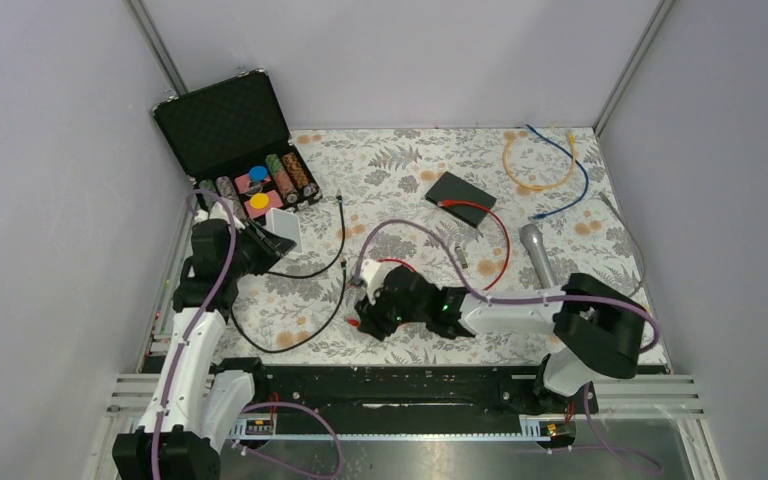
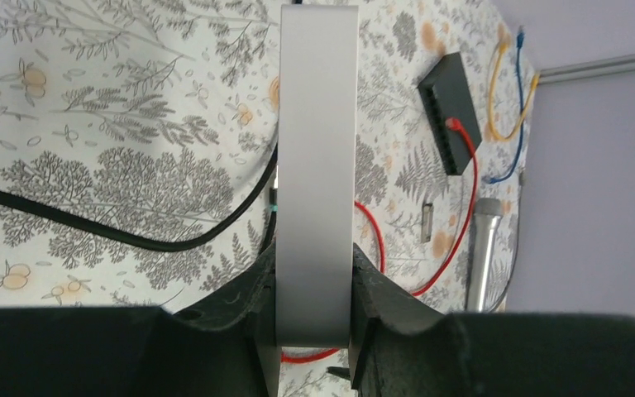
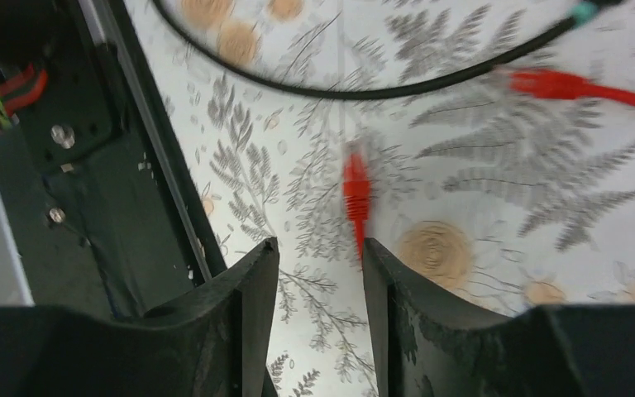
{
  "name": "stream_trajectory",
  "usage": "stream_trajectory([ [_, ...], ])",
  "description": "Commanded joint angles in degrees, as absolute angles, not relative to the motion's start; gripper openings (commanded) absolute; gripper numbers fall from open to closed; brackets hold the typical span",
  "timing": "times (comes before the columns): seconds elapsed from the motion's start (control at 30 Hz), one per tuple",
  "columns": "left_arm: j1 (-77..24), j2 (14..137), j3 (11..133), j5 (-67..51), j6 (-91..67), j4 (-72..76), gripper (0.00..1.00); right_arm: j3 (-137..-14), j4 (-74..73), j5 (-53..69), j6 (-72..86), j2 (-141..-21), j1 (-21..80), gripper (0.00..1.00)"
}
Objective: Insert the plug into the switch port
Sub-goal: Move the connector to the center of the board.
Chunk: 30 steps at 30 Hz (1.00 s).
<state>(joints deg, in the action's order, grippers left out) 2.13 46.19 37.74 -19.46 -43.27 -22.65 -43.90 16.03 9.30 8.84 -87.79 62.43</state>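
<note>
While left gripper [image 2: 312,269] clamps grey slab [image 2: 314,149] | right gripper [image 3: 318,248] low, parted, beside plug [image 3: 355,190]

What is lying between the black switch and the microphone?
A red cable curves down between the switch and the microphone. The top view shows it best.

Left arm [image 1: 188,350] bent, jaws clamped; right arm [image 1: 515,315] low, jaws parted
</note>
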Motion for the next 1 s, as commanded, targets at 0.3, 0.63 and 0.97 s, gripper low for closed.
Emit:
stream_trajectory([
  [0.3,2.8,44.8,33.4,-25.2,-39.6,-22.4,0.03,-44.1,28.3,4.4,3.2,-99.0,67.1,0.56],
  [0.63,2.8,43.7,32.1,-27.0,-39.9,-22.6,0.05,-45.7,29.1,6.9,5.2,-103.5,66.2,0.59],
  [0.97,2.8,44.1,31.9,-28.2,-40.6,-22.4,0.05,-45.1,30.0,20.7,16.7,-97.6,58.8,0.56],
])
